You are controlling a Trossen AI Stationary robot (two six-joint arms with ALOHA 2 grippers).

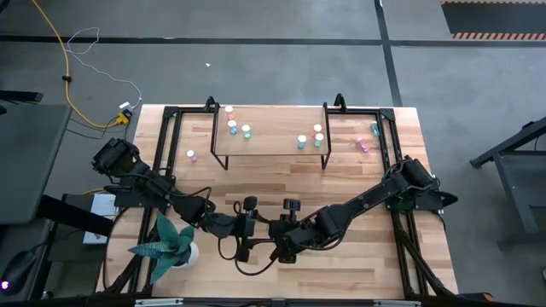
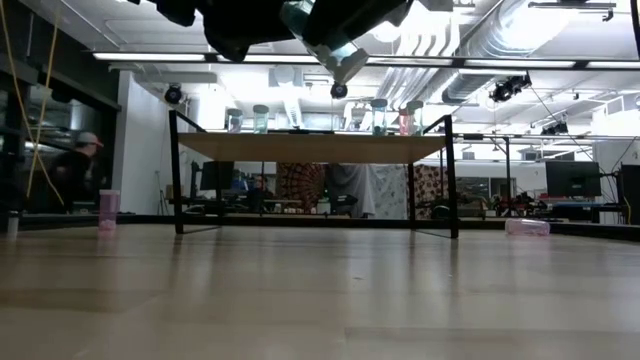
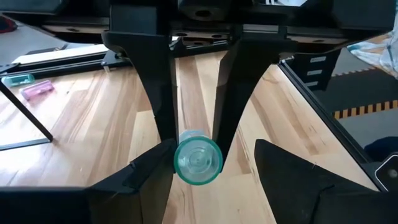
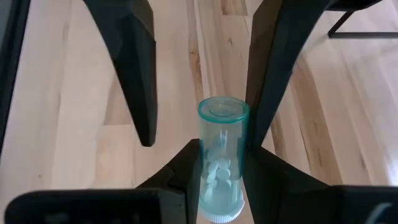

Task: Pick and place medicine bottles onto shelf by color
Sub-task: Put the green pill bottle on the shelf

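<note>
No readable text, labels or numbers anywhere — bottles, shelf, table, room all unmarked

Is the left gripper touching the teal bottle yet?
Apart. In the right wrist view the left gripper's fingers straddle the teal bottle, a gap visible only on the left side.

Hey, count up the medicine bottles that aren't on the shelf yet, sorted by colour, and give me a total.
Pink: 2, the left pink bottle and the right pink bottle, either side of the shelf.
Teal: 2, the loose teal bottle right of the shelf, and the held teal bottle in the right claw.
Red-orange: 0.
Total: 4.
</note>
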